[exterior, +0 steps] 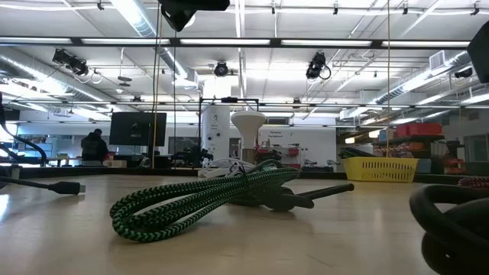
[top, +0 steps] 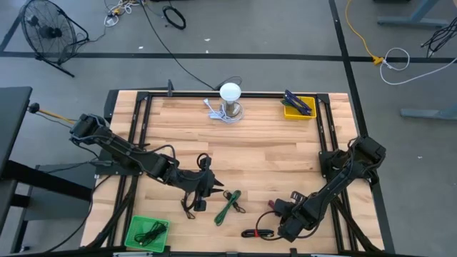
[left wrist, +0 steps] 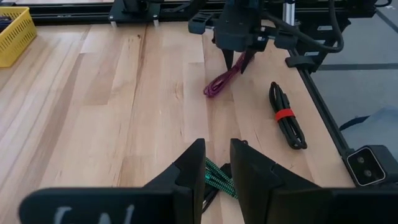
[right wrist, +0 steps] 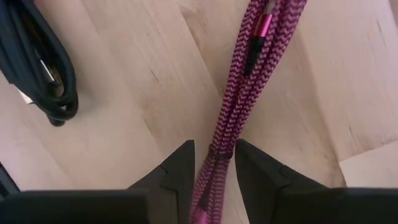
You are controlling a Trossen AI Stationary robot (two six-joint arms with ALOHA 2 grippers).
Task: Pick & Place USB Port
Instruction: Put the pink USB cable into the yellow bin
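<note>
My right gripper [right wrist: 214, 163] hides the pink cable's [right wrist: 249, 74] lower end; the black cable [right wrist: 43, 62] runs past the frame edge.

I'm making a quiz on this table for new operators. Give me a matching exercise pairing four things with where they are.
Things:
1. green cable
2. magenta cable
3. yellow bin
4. green bin

Places:
A. far right corner of the table
B. between the right gripper's jaws
C. near left corner, holding a dark cable
D. on bare wood just right of the left gripper

Pairs: 1-D, 2-B, 3-A, 4-C
</note>
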